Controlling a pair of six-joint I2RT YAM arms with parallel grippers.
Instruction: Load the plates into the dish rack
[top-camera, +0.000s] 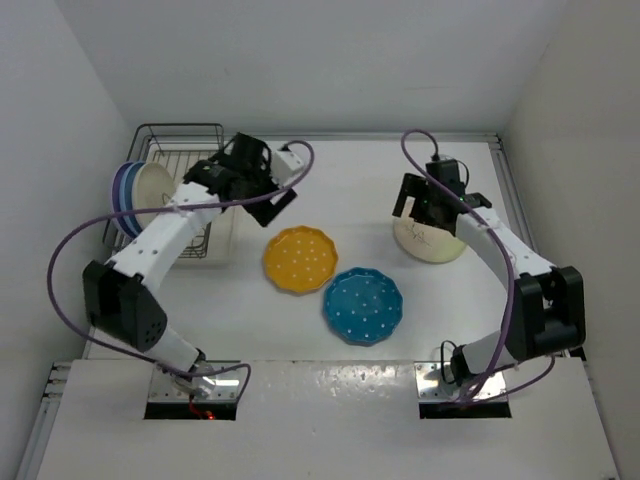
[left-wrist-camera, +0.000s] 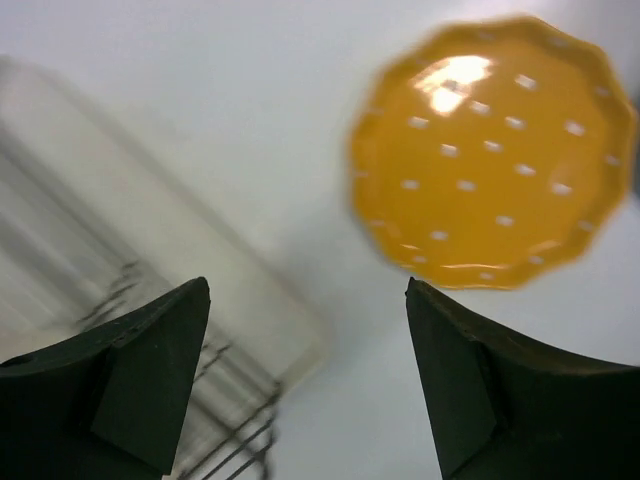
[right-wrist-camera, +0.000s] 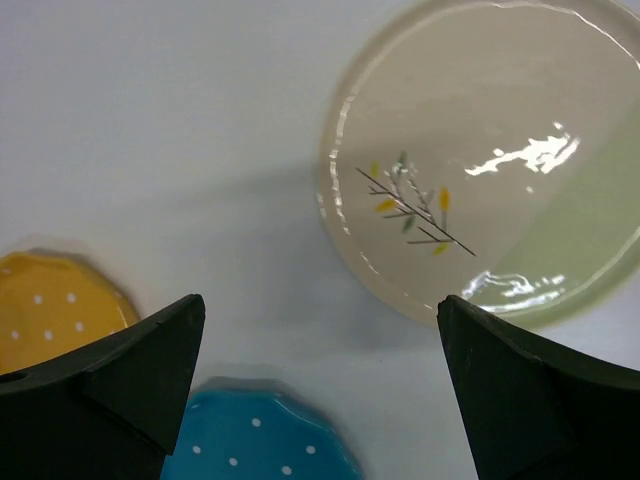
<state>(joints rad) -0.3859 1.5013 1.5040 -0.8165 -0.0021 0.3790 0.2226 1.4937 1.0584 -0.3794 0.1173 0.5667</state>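
Left claw (top-camera: 272, 205) and right claw (top-camera: 415, 212) both stand with jaws apart, gripping nothing.

From above, the dish rack (top-camera: 180, 140) fills the counter's (top-camera: 350, 180) 10 o'clock corner. At the rack's 9 o'clock side blue-toned plates and a cream plate (top-camera: 124, 205) stand on edge, side by side. The left claw hangs at the rack's 4 o'clock, above a pale tray (left-wrist-camera: 150, 250), and the scalloped yellow plate (top-camera: 299, 260) lies flat at mid-counter, at 1 o'clock in the left wrist view. The teal dotted plate (top-camera: 362, 306) lies flat just beside the yellow one, at its 4 o'clock. The right claw hovers over the 9 o'clock rim of the cream plate (right-wrist-camera: 480, 170). That plate, with its sprig mark and green side, lies flat toward 3 o'clock on the counter.
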